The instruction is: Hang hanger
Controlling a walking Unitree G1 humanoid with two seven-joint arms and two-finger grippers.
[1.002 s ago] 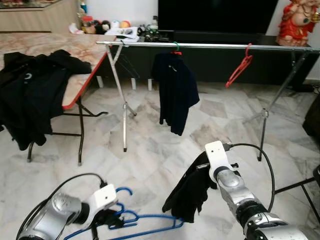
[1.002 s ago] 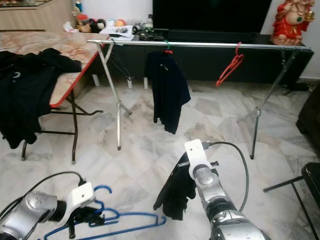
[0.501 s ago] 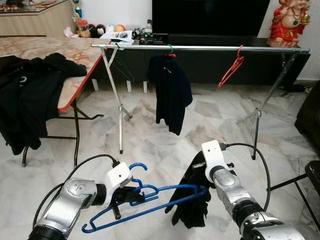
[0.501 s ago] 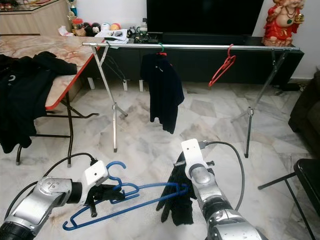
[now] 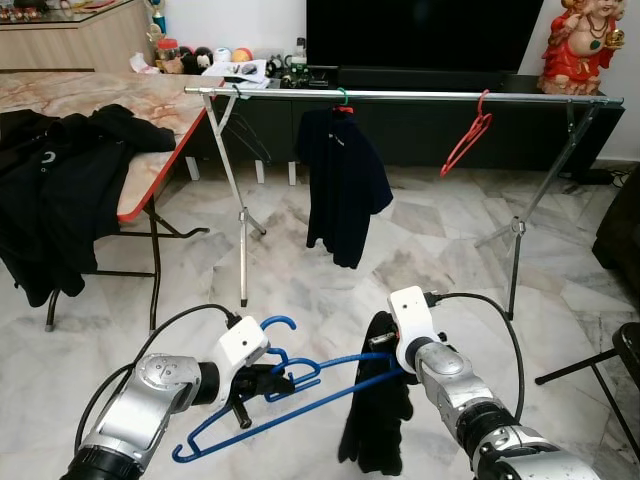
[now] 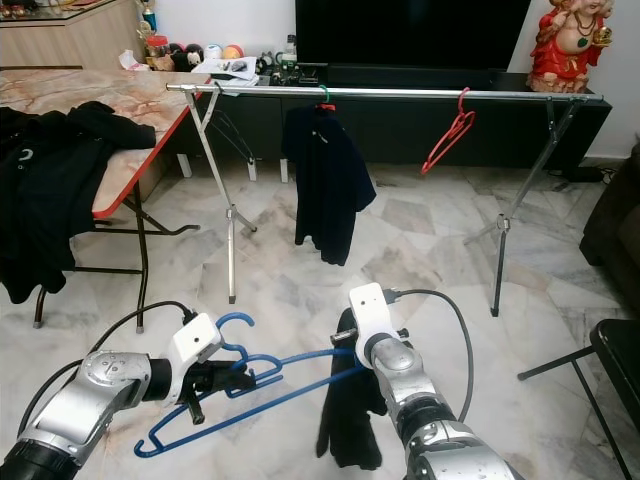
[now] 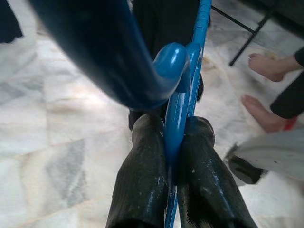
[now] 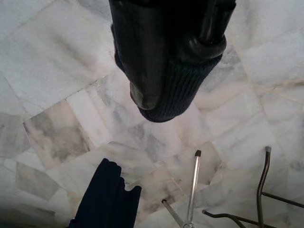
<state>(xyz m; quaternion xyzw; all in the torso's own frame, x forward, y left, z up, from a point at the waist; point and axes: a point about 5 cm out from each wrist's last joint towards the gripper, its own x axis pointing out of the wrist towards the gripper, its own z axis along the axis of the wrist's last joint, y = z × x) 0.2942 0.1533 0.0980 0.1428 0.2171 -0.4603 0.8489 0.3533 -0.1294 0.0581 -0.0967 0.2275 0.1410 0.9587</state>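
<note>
The left gripper (image 5: 262, 383) is held low over the marble floor (image 5: 300, 270); its jaws are clamped on the blue hanger (image 5: 290, 395) just below the hook, and the left wrist view shows both black fingers (image 7: 142, 175) pressed against the blue wire (image 7: 175, 118). The blue hanger lies tilted, its hook up beside the left gripper and its long bar running down toward the robot's left; its far shoulder reaches the black garment (image 5: 378, 410). The right gripper (image 8: 166, 71) has its jaws closed on the knitted edge of the black garment, which hangs limp below the right wrist. Ahead stands the drying rack (image 5: 400, 95), a horizontal metal rail on crossed legs; a dark shirt (image 5: 345, 185) hangs from it on a hanger near the middle; a red hanger (image 5: 468, 135) hangs bare further to the robot's right. A desk (image 5: 150, 95) with a red edge stands at the robot's left, with black clothes (image 5: 60, 190) draped over it. A person's bare feet (image 7: 266, 90) show in the left wrist view.
</note>
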